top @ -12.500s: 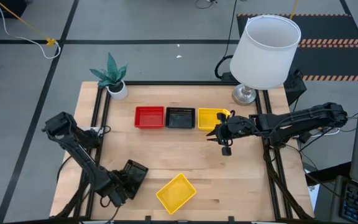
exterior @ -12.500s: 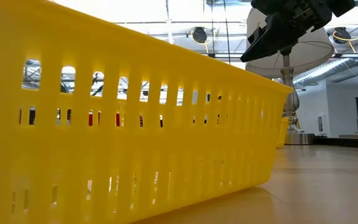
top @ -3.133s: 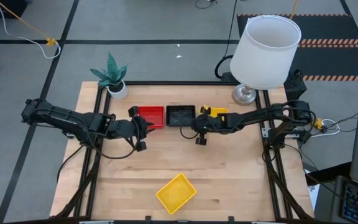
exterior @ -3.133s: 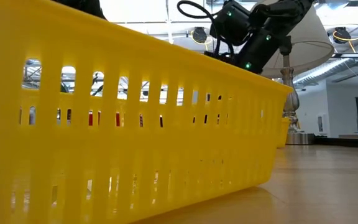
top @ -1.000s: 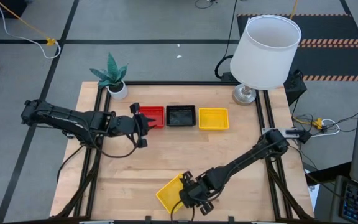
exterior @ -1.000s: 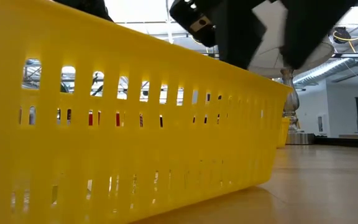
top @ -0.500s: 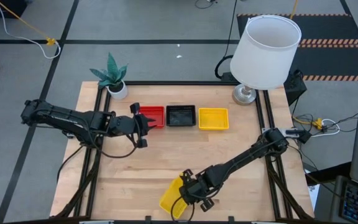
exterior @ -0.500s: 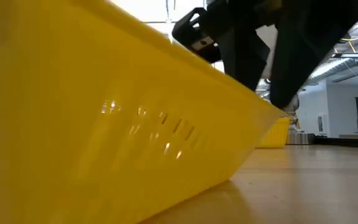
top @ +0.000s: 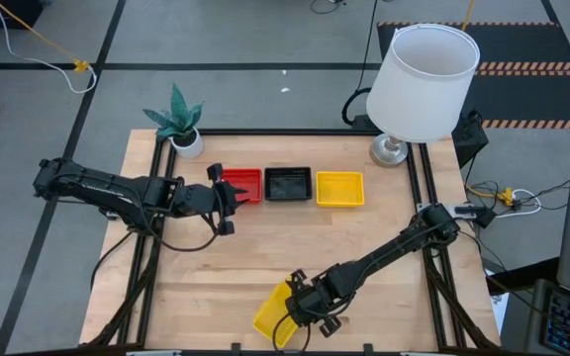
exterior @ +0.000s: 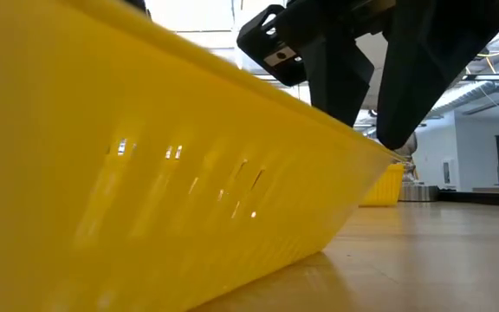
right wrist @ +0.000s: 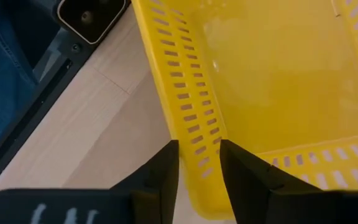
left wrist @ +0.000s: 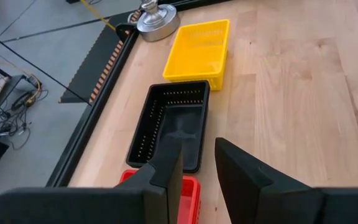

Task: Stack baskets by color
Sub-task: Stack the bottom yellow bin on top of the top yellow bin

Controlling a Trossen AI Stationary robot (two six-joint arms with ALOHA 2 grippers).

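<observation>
A yellow basket point(top: 273, 318) sits tilted near the table's near edge and fills the low view point(exterior: 145, 191). My right gripper point(top: 299, 307) is opening around its wall. At the far side a red basket point(top: 240, 185), a black basket point(top: 288, 184) and another yellow basket point(top: 339, 188) stand in a row on their bases. My left gripper point(top: 228, 194) hovers over the red basket's left end, open, with nothing between its fingers point(left wrist: 166, 168); past them the black basket point(left wrist: 173, 127) shows. My right gripper straddles the yellow basket's slotted side wall point(right wrist: 194, 134) near a corner, one finger inside the basket and one outside. The fingers slant down from the table's far right. The basket is tipped off its base, with a lower edge point(exterior: 267, 273) on the table.
A white lamp point(top: 424, 79) stands at the far right corner and a potted green plant point(top: 178, 121) at the far left. A small dark camera box point(right wrist: 92, 15) sits on the near rail close to the tilted basket. Bare wood lies between the row and the near basket.
My right gripper is opening its fingers around the near yellow basket's wall. The basket, flat on the table a second ago, has tipped up and now looks narrower from above.
</observation>
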